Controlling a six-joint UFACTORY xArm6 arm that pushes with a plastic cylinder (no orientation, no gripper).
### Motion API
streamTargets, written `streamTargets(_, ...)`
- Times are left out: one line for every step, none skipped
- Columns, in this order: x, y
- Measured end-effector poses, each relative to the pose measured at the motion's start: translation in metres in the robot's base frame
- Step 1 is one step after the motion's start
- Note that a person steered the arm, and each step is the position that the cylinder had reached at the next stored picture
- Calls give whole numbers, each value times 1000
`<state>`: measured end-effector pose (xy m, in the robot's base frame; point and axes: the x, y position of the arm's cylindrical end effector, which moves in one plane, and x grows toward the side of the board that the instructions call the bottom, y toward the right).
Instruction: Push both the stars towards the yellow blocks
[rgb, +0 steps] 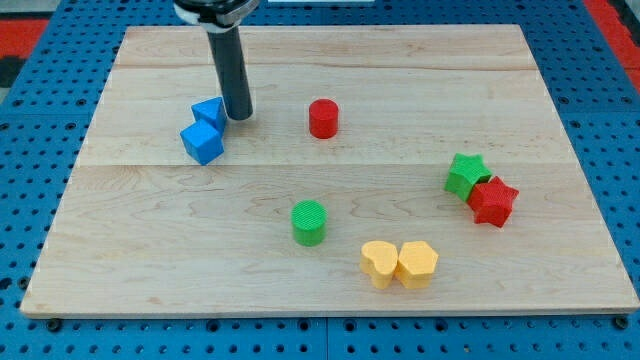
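Observation:
A green star (464, 174) and a red star (492, 201) lie touching at the view's right. Two yellow blocks lie side by side at the bottom middle: a yellow heart (379, 263) and a yellow hexagonal block (418, 264). The stars are up and to the right of them, apart from them. My tip (239, 116) is at the upper left, right beside the upper blue block (210, 111), far from the stars.
A second blue block, a cube (203, 143), touches the first from below-left. A red cylinder (323, 118) stands at the upper middle. A green cylinder (310, 222) stands left of the yellow blocks. The wooden board (150, 260) lies on a blue pegboard.

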<state>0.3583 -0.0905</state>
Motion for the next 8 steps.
streamTargets(17, 77)
streamTargets(31, 112)
streamTargets(33, 110)
streamTargets(100, 118)
streamTargets(90, 142)
streamTargets(86, 178)
streamTargets(85, 255)
streamTargets(87, 307)
